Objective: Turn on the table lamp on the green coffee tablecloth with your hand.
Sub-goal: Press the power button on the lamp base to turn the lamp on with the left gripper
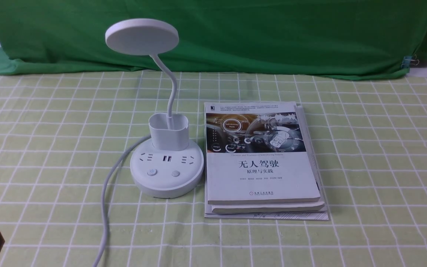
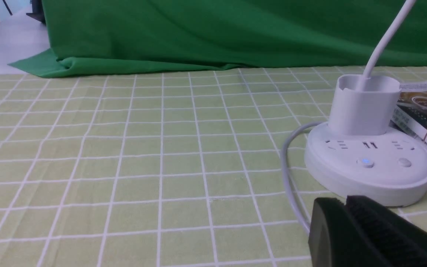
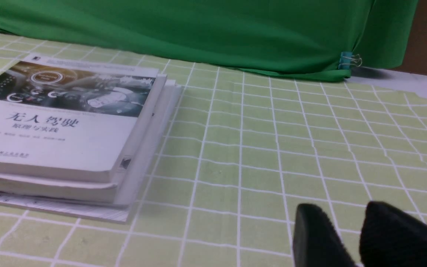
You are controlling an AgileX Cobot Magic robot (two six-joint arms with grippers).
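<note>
While the lamp waits unlit, the pressing is all to come

And here at the near left corner we have the tapered black left gripper [image 2: 350, 202], its fingers drawn together with nothing between them, nowhere near a button in the front view. Over on the other side, the black right gripper [image 3: 350, 213] shows its two fingertips parted, nothing held, above the cloth beyond the books.

Outward we go, and a thin grey cable runs up to the white plastic table lamp [image 1: 167, 185], standing left of centre on the pale yellow-green cloth with white grid lines [image 1: 384, 167]. Two small round buttons sit on the near part of its base; the one on the left, the power-marked button [image 1: 152, 172], looks bluish and seems the likely target. Up top, the flat round disc head shows no glow. Just beside the base lies the stack of white-covered books [image 1: 261, 178], and behind it all hangs the plain dark green backdrop.

So where do we stand? Right at the start, by the look of it: reach, press and light all remain, and the left arm looks the nearer candidate!
</note>
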